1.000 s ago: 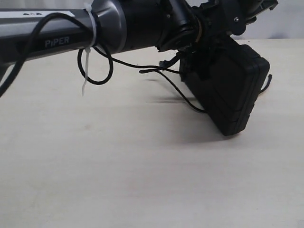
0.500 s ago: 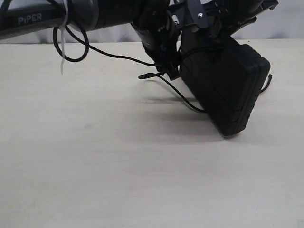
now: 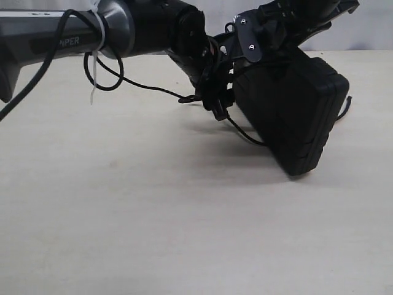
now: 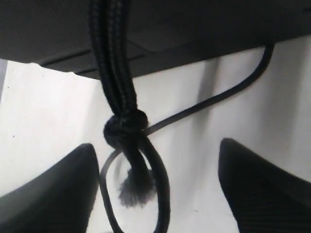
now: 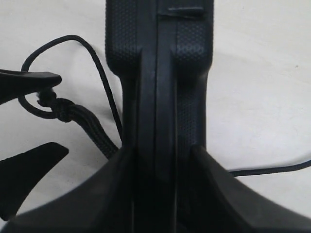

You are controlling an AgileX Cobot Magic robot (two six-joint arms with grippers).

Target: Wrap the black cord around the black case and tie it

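Black case tilted, one lower corner on the table; wide tabletop lies open beyond the left gripper. Right gripper clamps the case's upper edge. Left arm lies level, fingers spread, just beside the case. Black cord: braided, knotted, frayed tip (knot hangs between the spread fingers).

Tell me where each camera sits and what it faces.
Exterior: raised above the table, facing down across it toward the tilted case; left arm and right wrist show.
Left wrist: behind the open left gripper, facing the knotted cord beside the case.
Right wrist: behind the right gripper, clamped on the case edge.
Both wrist views share cord and case.
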